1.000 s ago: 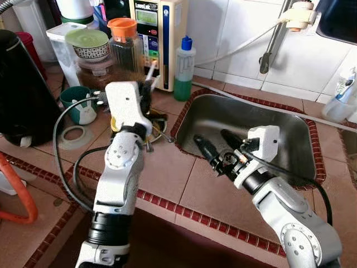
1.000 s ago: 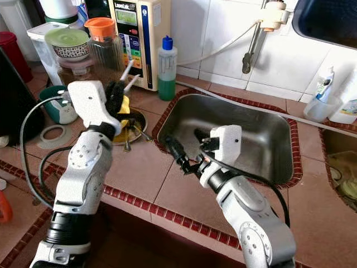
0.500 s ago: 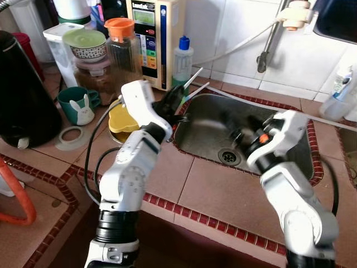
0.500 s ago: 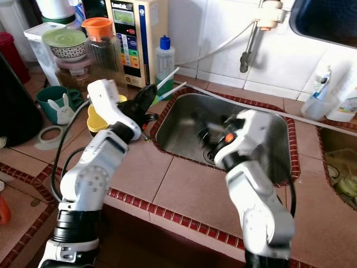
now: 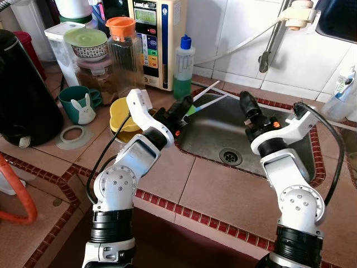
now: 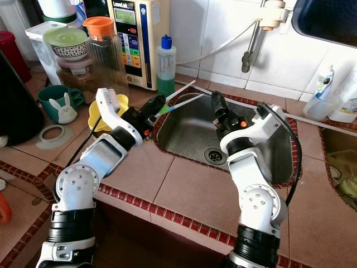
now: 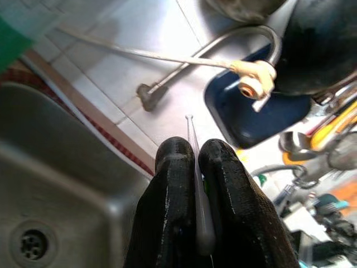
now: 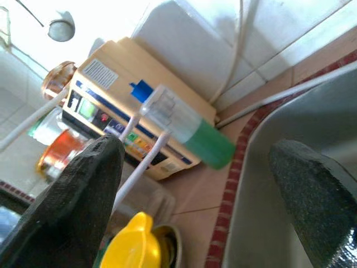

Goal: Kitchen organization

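Left wrist view: left pincer (image 5: 181, 109) pinching thin white sticks (image 5: 209, 95) over the sink (image 5: 290, 148) rim, ready to hand over; right pincer (image 5: 245, 103) spread wide.

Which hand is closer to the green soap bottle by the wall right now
The left hand. It sits just below the green soap bottle at the sink's far-left corner, shut on white sticks. The right hand hangs open over the sink, farther to the bottle's right.

straws' (image 7: 196, 184) lower ends: hidden between left pincer (image 7: 195, 167) fingers | black kettle (image 5: 22, 95): cut by edge
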